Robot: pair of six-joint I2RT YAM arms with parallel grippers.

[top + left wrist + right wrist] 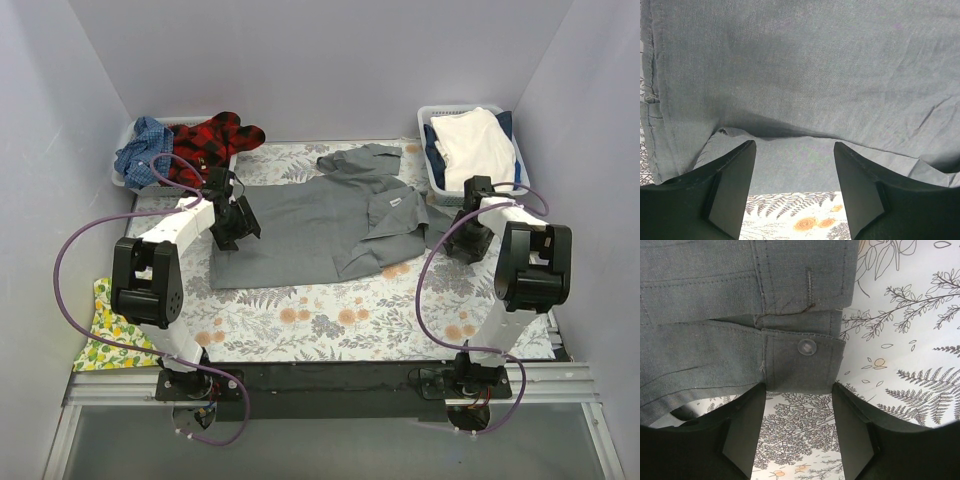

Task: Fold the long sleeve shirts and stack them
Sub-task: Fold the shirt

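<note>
Grey collared shirt (pixel 310 225) lies spread at centre frame, left gripper (pixel 794 146) gaping over its left edge, right gripper (pixel 799 390) equally unclenched at the buttoned cuff (pixel 802 365); both should bite deep, catching every cloth layer, before folding.

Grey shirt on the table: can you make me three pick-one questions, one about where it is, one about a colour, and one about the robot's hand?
1. Where is the grey shirt?
A. in a basket
B. spread on the fern-print cover
C. hanging in the air

2. What colour is the plaid shirt at the far left?
A. blue
B. green
C. white

3. How is the right hand?
A. shut on a button
B. shut on a sock
C. open

Answers:
1 B, it lies flat across the cover.
2 A, blue checks show.
3 C, its fingers stand apart at the cuff.
</note>
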